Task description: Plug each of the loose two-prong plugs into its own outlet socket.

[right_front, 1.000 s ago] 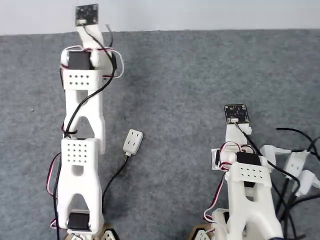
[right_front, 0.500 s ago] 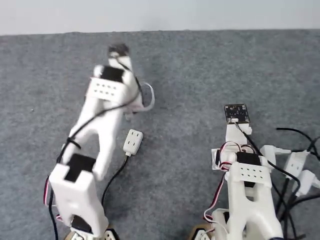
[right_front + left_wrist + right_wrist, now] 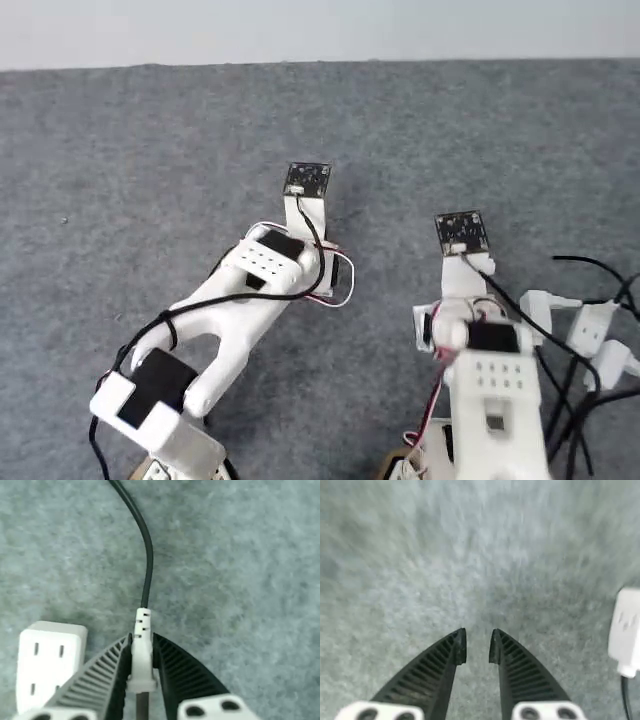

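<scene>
My left gripper points down at the carpet, its fingers tight against both sides of a white moulded cord end. A black cord runs away from that piece. The white outlet block, with its slot pairs facing up, lies just beside the gripper. In the high view the left arm lies bent across the middle of the carpet. My right gripper hangs over bare carpet, open by a narrow gap with nothing between its fingers. A white outlet block lies off to its side. Three white outlet blocks lie to the right of the right arm.
Black cords tangle at the right edge around the outlet blocks. Grey carpet covers the table up to a pale wall at the back.
The left arm swung from the far left back corner toward the middle and folded down over where the outlet block lay. The right arm shifted slightly.
</scene>
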Robot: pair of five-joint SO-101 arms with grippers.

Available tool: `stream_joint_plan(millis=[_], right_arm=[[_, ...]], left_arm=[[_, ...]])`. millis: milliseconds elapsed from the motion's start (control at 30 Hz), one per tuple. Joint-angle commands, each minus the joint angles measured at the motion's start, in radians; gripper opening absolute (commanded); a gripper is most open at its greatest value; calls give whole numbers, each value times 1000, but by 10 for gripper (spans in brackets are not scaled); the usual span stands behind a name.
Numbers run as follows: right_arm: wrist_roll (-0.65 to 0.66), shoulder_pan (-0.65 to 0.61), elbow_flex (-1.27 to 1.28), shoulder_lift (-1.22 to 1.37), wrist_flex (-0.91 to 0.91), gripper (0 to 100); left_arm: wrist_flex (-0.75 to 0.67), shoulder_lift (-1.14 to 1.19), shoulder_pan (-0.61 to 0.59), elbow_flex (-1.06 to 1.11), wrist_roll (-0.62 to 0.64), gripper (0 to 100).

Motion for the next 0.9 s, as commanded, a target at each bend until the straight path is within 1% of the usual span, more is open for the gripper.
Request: stream_joint_plan(millis=[0, 167, 233, 300, 433, 533, 600, 667, 867], right_arm=[[12, -5, 71, -249, 10, 82], [14, -5, 176, -506, 28, 84], [18, -5, 184, -545, 42, 84], [34, -5, 184, -542, 44, 84], [32, -7, 163, -490, 41, 84], [31, -8, 130, -426, 39, 84], [31, -38, 101, -380, 39, 80], [29, -90, 66, -338, 39, 80], [-20, -326, -81, -197, 39, 80]], left_arm=[[-18, -8, 51, -1, 6, 48], [44, -23, 60, -1, 12, 239], [51, -52, 69, 24, 12, 315], [43, -94, 78, 61, 9, 363], [49, -230, 60, 117, -5, 372], [80, -370, 0, 168, -63, 371], [109, -471, -60, 213, -98, 371], [120, -566, -129, 268, -123, 371], [106, -787, -345, 492, -187, 371]])
